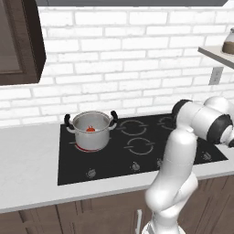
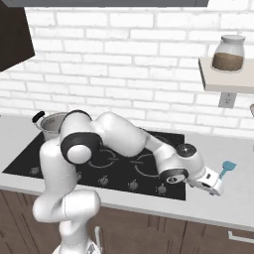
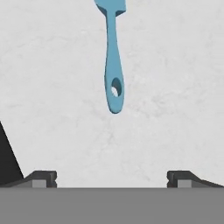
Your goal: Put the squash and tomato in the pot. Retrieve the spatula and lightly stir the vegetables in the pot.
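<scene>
Left base view: pot sat on the front-left burner of the black cooktop, both black loop handles showing. Tomato lay inside it, a red spot against the inner wall. Squash couldn't be made out in there; pot interior too small to tell. White arm rose from lower right and bent off toward the right edge. Dark wall cabinet hung at upper left, brick wall behind.

Right base view: arm stretched low across the cooktop to the right, gripper over the grey counter just past the cooktop's right edge. Spatula lay on the counter just beyond the gripper, teal blade end visible, not touching it. Pot rim and one handle peeked out behind the arm's shoulder at left. Jar w/ brown contents stood on a wall shelf at upper right.

Hand view: spatula lay on the pale counter, handle end w/ its hang hole pointing toward the camera, blade cut off at the top edge. Fingertips were spread wide apart at the bottom, nothing between them, well short of the handle. Dark cooktop corner showed at lower left.
</scene>
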Robot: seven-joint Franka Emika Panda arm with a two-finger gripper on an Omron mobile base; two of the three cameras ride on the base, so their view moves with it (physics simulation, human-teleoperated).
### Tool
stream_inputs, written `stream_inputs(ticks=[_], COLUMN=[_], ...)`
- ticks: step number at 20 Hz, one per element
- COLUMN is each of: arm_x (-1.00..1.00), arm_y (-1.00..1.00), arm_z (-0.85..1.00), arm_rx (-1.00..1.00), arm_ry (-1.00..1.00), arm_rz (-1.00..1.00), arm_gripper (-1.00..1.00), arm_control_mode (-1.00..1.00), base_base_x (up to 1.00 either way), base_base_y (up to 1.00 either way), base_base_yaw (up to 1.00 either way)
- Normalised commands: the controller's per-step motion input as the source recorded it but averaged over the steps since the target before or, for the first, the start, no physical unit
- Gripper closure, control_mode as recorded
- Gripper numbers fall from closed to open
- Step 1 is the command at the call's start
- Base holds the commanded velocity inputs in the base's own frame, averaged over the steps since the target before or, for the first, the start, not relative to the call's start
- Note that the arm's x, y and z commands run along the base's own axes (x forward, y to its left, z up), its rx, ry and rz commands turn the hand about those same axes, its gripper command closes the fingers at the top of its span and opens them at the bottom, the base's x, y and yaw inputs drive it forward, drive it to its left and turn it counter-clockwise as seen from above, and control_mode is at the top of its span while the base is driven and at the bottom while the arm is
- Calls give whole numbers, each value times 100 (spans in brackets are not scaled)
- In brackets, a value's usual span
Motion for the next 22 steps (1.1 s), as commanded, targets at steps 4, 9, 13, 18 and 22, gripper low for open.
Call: stream_inputs(ticks=[4, 9, 13, 18, 22], arm_x=[17, 4, 0, -3, 0], arm_y=[-37, -46, -47, -49, -39], arm_z=[19, 54, 88, 93, 6], arm_rx=[18, 22, 23, 21, 30], arm_ry=[3, 0, 0, 2, 13], arm_rz=[3, 2, 0, 0, 0], arm_gripper=[-100, -100, -100, -100, -100], arm_control_mode=[-100, -100, -100, -100, -100], base_base_x=[0, 0, 0, 0, 0], base_base_y=[0, 0, 0, 0, 0], base_base_yaw=[0, 0, 0, 0, 0])
